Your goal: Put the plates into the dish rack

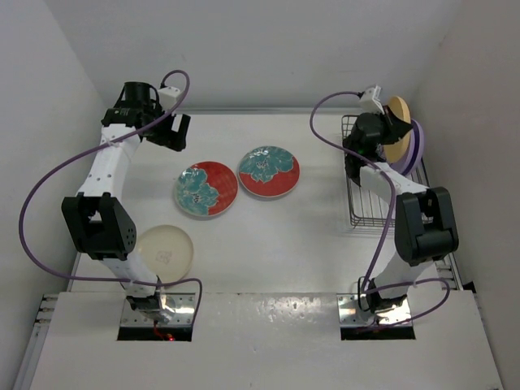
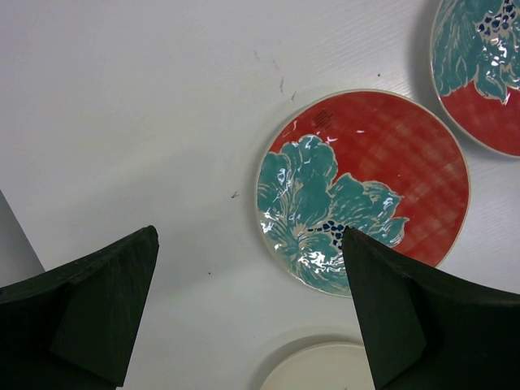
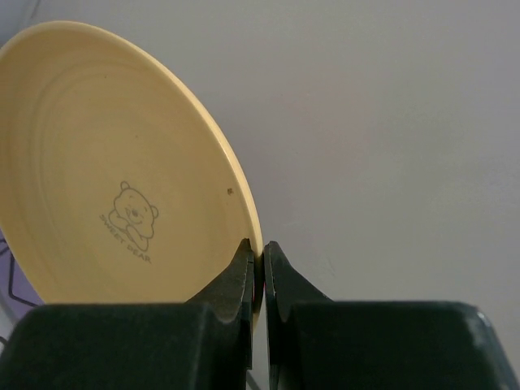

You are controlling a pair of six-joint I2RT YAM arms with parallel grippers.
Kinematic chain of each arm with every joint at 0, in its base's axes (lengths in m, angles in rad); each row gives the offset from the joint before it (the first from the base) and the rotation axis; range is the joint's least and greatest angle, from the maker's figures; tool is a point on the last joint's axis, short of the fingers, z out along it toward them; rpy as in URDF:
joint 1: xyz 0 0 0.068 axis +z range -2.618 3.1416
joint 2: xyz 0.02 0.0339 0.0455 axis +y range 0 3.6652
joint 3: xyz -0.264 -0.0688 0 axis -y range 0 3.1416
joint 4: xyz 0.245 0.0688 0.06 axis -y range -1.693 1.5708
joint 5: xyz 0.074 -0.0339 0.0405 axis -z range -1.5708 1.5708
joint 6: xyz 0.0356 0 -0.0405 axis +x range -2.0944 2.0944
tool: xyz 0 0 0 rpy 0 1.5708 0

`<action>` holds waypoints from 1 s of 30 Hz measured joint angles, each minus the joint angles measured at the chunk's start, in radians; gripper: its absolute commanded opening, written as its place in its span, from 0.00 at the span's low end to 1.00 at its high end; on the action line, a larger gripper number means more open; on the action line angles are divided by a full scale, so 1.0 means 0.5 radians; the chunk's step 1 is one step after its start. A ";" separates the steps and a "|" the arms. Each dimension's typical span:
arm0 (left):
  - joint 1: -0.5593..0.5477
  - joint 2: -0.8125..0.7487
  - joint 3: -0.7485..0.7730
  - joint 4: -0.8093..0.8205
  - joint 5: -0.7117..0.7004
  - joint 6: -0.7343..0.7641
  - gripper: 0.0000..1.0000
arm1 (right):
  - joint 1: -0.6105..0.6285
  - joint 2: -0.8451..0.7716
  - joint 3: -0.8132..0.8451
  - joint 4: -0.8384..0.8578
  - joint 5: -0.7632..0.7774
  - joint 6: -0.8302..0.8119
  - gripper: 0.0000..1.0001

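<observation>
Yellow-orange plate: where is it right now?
Top external view, far right: the yellow-orange plate stands upright at the far end of the dish rack, rim pinched by the right gripper, a lavender plate just right of it.

Left arm (image 1: 106, 166), right arm (image 1: 386, 185): white links, black joints. Purple cable (image 1: 21, 218) is looped along each. Fingers (image 2: 89, 317): black wedges.

Left hand (image 2: 248, 244) spread wide; right hand (image 3: 258, 253) pinched.
</observation>
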 measured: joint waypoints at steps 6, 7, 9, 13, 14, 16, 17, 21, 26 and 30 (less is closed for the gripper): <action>0.004 0.000 -0.001 -0.002 0.014 0.000 1.00 | 0.000 0.079 -0.072 0.317 0.053 -0.201 0.00; 0.005 0.000 -0.002 -0.002 0.014 0.000 1.00 | 0.001 0.098 -0.093 0.387 0.066 -0.246 0.00; 0.008 0.000 -0.002 -0.002 0.015 0.000 1.00 | 0.002 0.145 -0.125 0.507 0.090 -0.323 0.00; 0.017 0.000 -0.002 -0.002 0.015 0.000 1.00 | 0.002 0.253 -0.169 0.679 0.105 -0.443 0.00; 0.018 0.000 -0.002 -0.003 0.015 0.000 1.00 | 0.002 0.282 -0.170 0.713 0.107 -0.458 0.00; 0.018 0.000 -0.002 -0.003 0.015 0.000 1.00 | 0.010 0.317 -0.170 0.735 0.109 -0.457 0.00; 0.017 0.000 -0.002 -0.003 0.016 0.000 1.00 | 0.018 0.333 -0.170 0.739 0.114 -0.444 0.00; 0.018 0.000 -0.008 -0.007 0.015 0.010 1.00 | 0.031 0.349 -0.170 0.496 0.129 -0.228 0.07; 0.018 0.000 -0.027 -0.045 0.016 0.066 1.00 | 0.029 0.312 -0.157 -0.216 0.084 0.361 0.36; 0.032 0.000 -0.076 -0.130 0.031 0.184 1.00 | 0.011 0.188 -0.069 -0.907 -0.036 0.895 0.56</action>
